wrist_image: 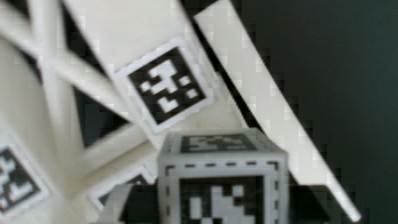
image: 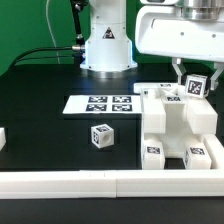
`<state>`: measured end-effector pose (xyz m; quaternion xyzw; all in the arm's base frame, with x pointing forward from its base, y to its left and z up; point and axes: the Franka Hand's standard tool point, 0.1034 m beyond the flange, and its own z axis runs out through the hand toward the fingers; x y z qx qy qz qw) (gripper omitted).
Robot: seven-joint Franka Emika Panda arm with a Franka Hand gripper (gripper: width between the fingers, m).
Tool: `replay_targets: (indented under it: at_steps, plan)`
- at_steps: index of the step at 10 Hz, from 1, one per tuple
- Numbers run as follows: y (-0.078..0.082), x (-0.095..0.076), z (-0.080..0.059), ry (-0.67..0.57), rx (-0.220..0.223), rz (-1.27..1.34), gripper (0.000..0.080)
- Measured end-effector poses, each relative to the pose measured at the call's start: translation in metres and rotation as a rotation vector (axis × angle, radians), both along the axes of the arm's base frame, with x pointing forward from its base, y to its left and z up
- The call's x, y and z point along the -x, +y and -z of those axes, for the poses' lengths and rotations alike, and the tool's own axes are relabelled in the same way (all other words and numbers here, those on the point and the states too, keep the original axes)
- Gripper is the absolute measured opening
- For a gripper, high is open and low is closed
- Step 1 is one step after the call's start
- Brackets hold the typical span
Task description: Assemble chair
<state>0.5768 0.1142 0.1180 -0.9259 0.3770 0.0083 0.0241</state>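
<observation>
Gripper (image: 197, 79) over the exterior view's right half of table, above top of partly built chair (image: 172, 125). Jaws partly closed, one finger on each side of tagged block (image: 197, 89); looks gripped, contact not sharp. Block sits at upper rear of chair, directly under wrist. Wrist view: same block (wrist_image: 222, 178) close under camera, slanted white bars with tag (wrist_image: 164, 85) behind it. Loose tagged cube (image: 101, 135) well apart, toward the exterior view's left. Marker board (image: 100, 103) beyond cube.

The chair (image: 180, 125) is white with black-and-white square tags (so is the marker board (image: 76, 104), bearing 4).
</observation>
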Motion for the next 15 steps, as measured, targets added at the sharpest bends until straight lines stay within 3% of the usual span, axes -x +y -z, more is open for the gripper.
replay_targets:
  at_steps: [3, 5, 6, 7, 8, 9, 12, 15]
  plan:
    - [0.004, -0.008, -0.001, -0.101, -0.054, 0.400, 0.0282]
    - [0.003, -0.009, -0.001, -0.102, -0.068, 0.444, 0.0282]
    - [0.003, -0.008, 0.000, -0.103, -0.067, 0.429, 0.0360]
    - [0.003, -0.008, 0.000, -0.106, -0.064, 0.387, 0.0497]
    - [0.001, -0.006, 0.001, -0.088, -0.053, 0.293, 0.0497]
    - [-0.004, -0.009, 0.001, -0.093, -0.043, 0.176, 0.0616]
    - [0.000, -0.012, 0.006, -0.072, 0.000, -0.287, 0.0648]
    - [0.010, -0.011, 0.009, -0.085, 0.014, -0.397, 0.0649]
